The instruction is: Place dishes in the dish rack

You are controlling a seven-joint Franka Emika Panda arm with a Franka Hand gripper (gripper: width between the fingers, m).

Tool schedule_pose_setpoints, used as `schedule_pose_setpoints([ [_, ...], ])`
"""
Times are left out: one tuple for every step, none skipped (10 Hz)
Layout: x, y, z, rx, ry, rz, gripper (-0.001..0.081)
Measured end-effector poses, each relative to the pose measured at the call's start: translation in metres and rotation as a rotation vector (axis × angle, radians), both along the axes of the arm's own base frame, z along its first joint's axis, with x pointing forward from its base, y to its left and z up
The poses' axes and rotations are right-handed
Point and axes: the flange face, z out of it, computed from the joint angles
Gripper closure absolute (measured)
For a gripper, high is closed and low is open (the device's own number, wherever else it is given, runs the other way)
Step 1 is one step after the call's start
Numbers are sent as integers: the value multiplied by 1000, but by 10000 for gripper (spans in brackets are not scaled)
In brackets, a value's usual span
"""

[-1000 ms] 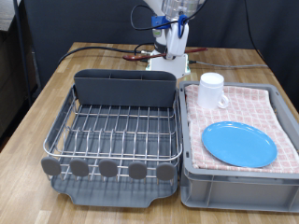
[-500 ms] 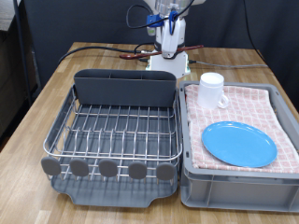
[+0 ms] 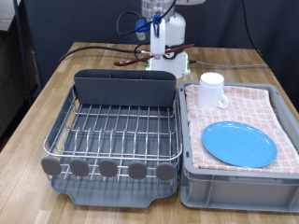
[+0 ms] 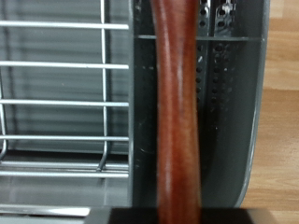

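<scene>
Pincer point(image 3: 164, 37) grips the wooden spoon point(image 4: 177, 112) above the dish rack's point(image 3: 112, 131) end compartment point(image 4: 224, 103); keep the shaft centred between the compartment walls.

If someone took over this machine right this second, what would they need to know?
Claw: up behind the dish rack's tall end compartment, holding the wooden spoon, which the wrist view shows hanging over that compartment.
Dish rack: nothing on its wires yet.
Blue plate and white mug: both sitting on the checked cloth in the grey bin, at the exterior view's right.
Done: spoon picked up.
Left: spoon, plate and mug all still to go into the rack.
</scene>
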Motion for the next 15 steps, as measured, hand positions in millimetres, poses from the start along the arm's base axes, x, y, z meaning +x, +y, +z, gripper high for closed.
schedule_pose_setpoints([
  [-3, -8, -3, 36, -2, -6, 718],
  [-5, -15, -5, 63, -5, -17, 718],
  [-7, -21, -6, 89, -8, -22, 718],
  [-8, -25, -7, 119, -14, -23, 718],
  [-10, -28, -9, 152, -15, -20, 718],
  [-12, -29, -11, 181, -11, -16, 718],
  [-13, -31, -12, 201, -7, -15, 718],
  [-14, -32, -13, 219, -8, -11, 718],
  [-14, -33, -15, 237, -11, -3, 718],
  [-14, -34, -19, 258, -12, 5, 718],
  [-14, -36, -24, 280, -13, 13, 718],
  [-13, -38, -30, 299, -13, 17, 718],
  [-12, -40, -36, 317, -10, 18, 718],
  [-12, -43, -42, 327, -6, 17, 718],
  [-12, -46, -47, 322, -4, 6, 718],
])
